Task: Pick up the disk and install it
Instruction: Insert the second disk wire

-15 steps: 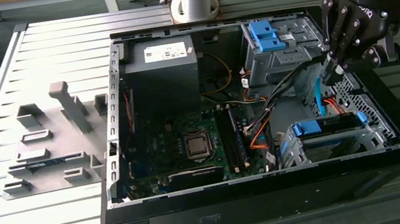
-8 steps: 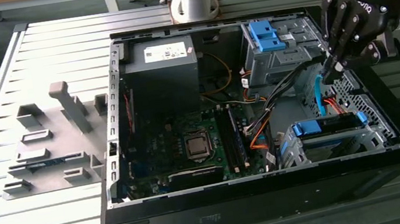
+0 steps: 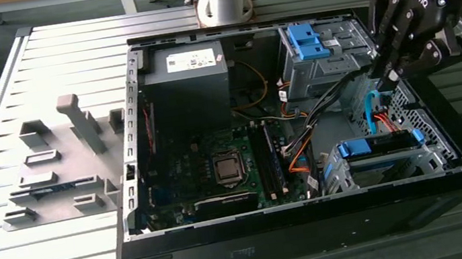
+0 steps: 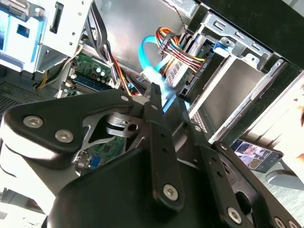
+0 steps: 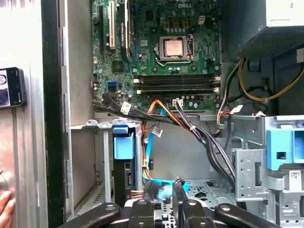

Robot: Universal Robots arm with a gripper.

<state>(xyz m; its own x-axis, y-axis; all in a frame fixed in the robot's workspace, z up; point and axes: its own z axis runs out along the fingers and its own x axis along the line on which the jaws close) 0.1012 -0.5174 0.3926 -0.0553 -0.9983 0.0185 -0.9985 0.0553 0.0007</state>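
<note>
My tool (image 3: 386, 74) hangs inside the open computer case (image 3: 230, 252), over its side toward the exterior view's right, between two metal drive cages. Its black fingers (image 4: 159, 137) stand close together around a light blue flat cable (image 4: 149, 59) that loops up just beside them; I cannot tell whether they pinch the cable or hold nothing.

The disk (image 3: 378, 145) sits in the near drive cage (image 3: 390, 168), its blue frame showing at the cage's top, with orange and black wires (image 3: 302, 150) running nearby. In the first wrist view the disk (image 5: 124, 164) stands on edge in that cage, a blue tab at its end and wires plugged in below. The far cage (image 3: 321, 62) carries a separate blue bracket (image 3: 303, 41).

The green circuit board (image 3: 210, 173) lies on the case floor, with a big grey box (image 3: 189, 84) beside it. The case rests on a slatted metal tabletop (image 3: 49, 60), where grey holders (image 3: 64, 166) stand toward the exterior view's left. A phone (image 5: 10, 88) lies outside the case wall, near a person's fingertips (image 5: 5, 206).
</note>
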